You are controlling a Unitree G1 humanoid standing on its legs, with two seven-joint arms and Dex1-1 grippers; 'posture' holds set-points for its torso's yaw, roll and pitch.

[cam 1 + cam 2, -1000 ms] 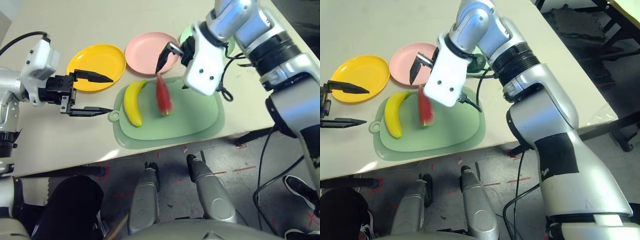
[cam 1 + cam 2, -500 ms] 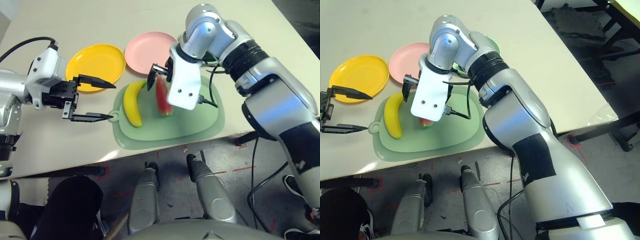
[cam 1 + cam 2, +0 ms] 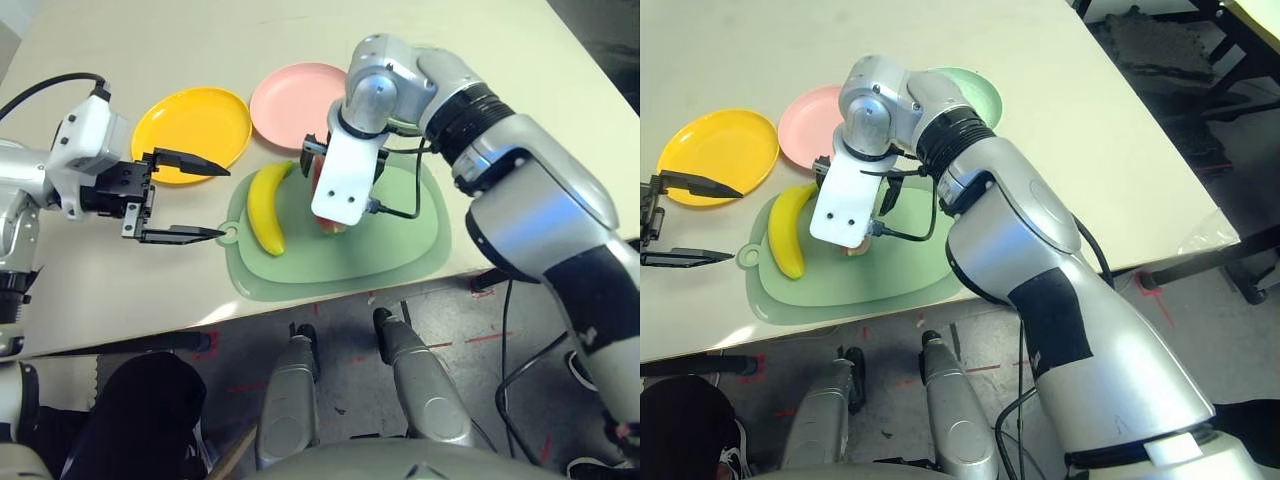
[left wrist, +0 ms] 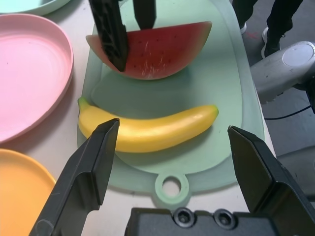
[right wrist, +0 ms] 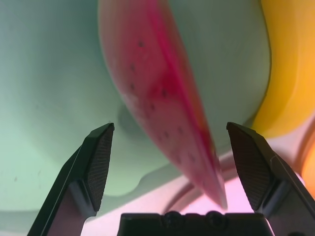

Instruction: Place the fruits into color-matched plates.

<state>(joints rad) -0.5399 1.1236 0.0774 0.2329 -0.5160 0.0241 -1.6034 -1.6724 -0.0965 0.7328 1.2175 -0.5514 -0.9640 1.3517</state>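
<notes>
My right gripper (image 5: pixel 167 167) hangs over the watermelon wedge (image 4: pixel 155 49), pointing steeply down, its two black fingers (image 5: pixel 96 164) spread wide on either side of the red flesh and closed on nothing; in the left wrist view its fingertips stand right at the wedge, but I cannot tell whether they touch it. The wedge sits at the centre of the left eye view on the pale green cutting mat (image 3: pixel 400 245), mostly hidden there behind my white wrist housing. The banana (image 3: pixel 264 206) lies just left of it on the same mat, close beside but apart. My left gripper (image 3: pixel 205 198) hovers at the left of the frame, level over the bare table (image 3: pixel 120 290), fingers wide apart and holding nothing, tips near the mat's small ring handle. The yellow plate (image 3: pixel 195 120) sits in the upper left, the pink plate (image 3: pixel 295 95) just right of it, both bare. In the right eye view the mint green plate (image 3: pixel 985 95) peeks out behind my right arm, near the top centre.
</notes>
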